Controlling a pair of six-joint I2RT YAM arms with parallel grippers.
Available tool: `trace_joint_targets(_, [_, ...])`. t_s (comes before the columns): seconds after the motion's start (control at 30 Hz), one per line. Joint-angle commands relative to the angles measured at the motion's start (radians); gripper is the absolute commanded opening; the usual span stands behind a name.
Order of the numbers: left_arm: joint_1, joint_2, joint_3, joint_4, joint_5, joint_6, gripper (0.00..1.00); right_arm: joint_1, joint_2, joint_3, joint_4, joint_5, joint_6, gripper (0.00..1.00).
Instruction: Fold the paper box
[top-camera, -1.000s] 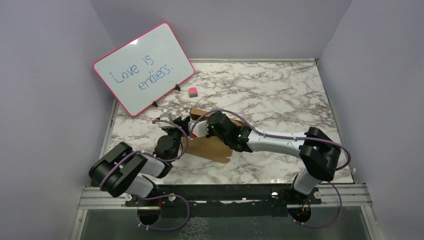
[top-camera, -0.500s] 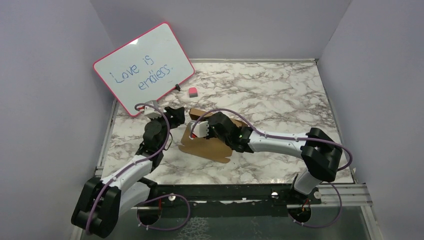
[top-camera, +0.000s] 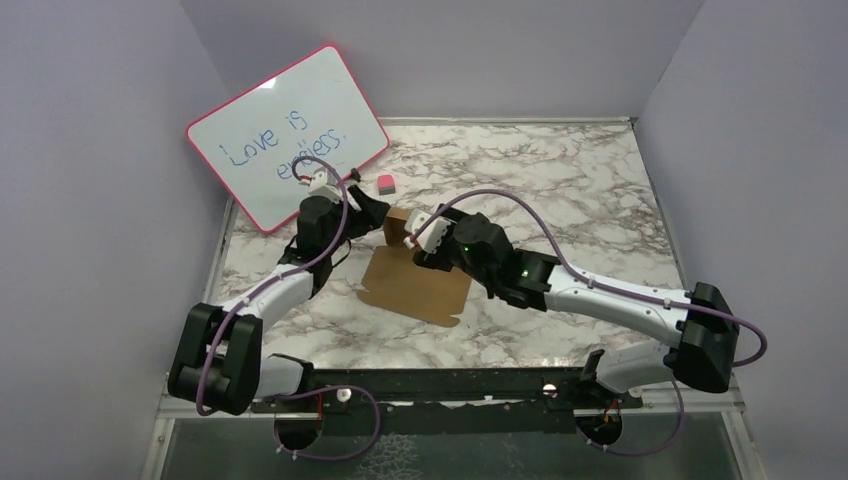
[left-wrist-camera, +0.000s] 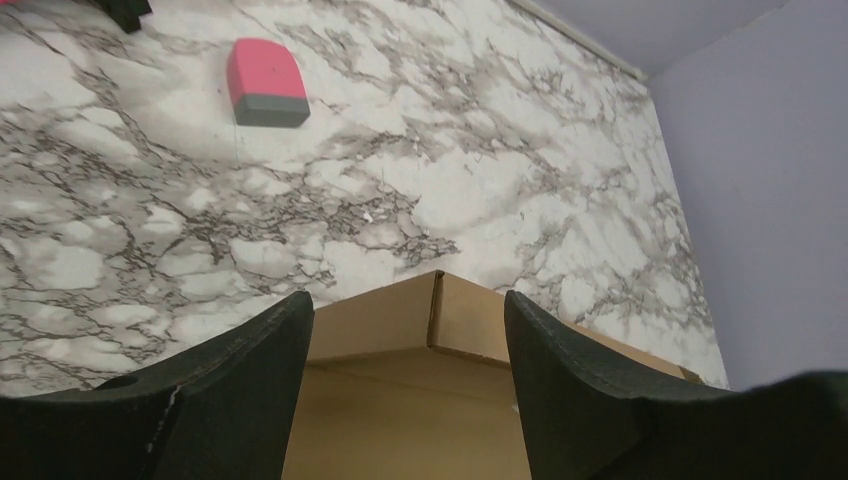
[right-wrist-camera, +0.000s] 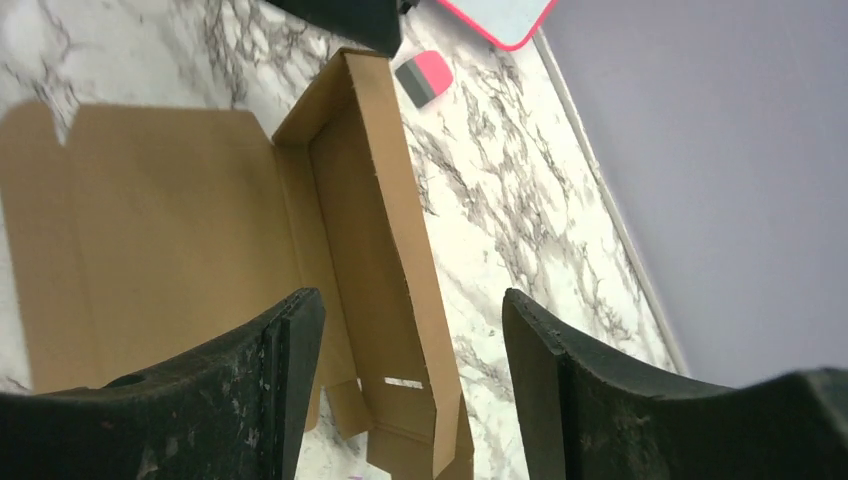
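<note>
The paper box (top-camera: 418, 288) lies as a brown cardboard sheet on the marble table, its far edge folded up into a low wall (top-camera: 397, 227). My left gripper (top-camera: 368, 216) hovers at the box's far left corner, open; in the left wrist view that corner (left-wrist-camera: 437, 312) shows between and beyond the fingers (left-wrist-camera: 230, 390). My right gripper (top-camera: 413, 241) hangs open above the far wall. In the right wrist view the flat panel (right-wrist-camera: 150, 220) and the raised, slotted walls (right-wrist-camera: 385, 210) lie below the right gripper (right-wrist-camera: 410, 300), with nothing held.
A pink-rimmed whiteboard (top-camera: 285, 135) leans at the back left, close behind my left arm. A pink and grey eraser (top-camera: 385, 183) lies just beyond the box, also in the left wrist view as the eraser (left-wrist-camera: 265, 83). Purple walls enclose the table (top-camera: 560, 180).
Both grippers opened. The left arm shifted slightly farther back at the box's far left corner by the whiteboard. The right gripper let go of the box and lifted slightly.
</note>
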Motion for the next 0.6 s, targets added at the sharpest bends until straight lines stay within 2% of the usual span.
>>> trace_joint_targets(0.0, [0.008,0.04,0.061,-0.032,0.127,-0.017,0.71,-0.017,-0.07,-0.014,-0.04,0.079,0.305,0.73])
trace_joint_targets(0.23, [0.01,0.091,0.105,-0.048,0.172,-0.002,0.7,-0.064,-0.173,-0.079,-0.098,0.159,0.724,0.73])
trace_joint_targets(0.43, [0.009,0.142,0.123,-0.056,0.231,-0.003,0.66,-0.14,-0.184,-0.111,-0.121,0.118,0.938,0.66])
trace_joint_targets(0.57, [0.01,0.169,0.13,-0.056,0.257,-0.003,0.63,-0.157,-0.174,-0.133,-0.077,0.116,1.015,0.62])
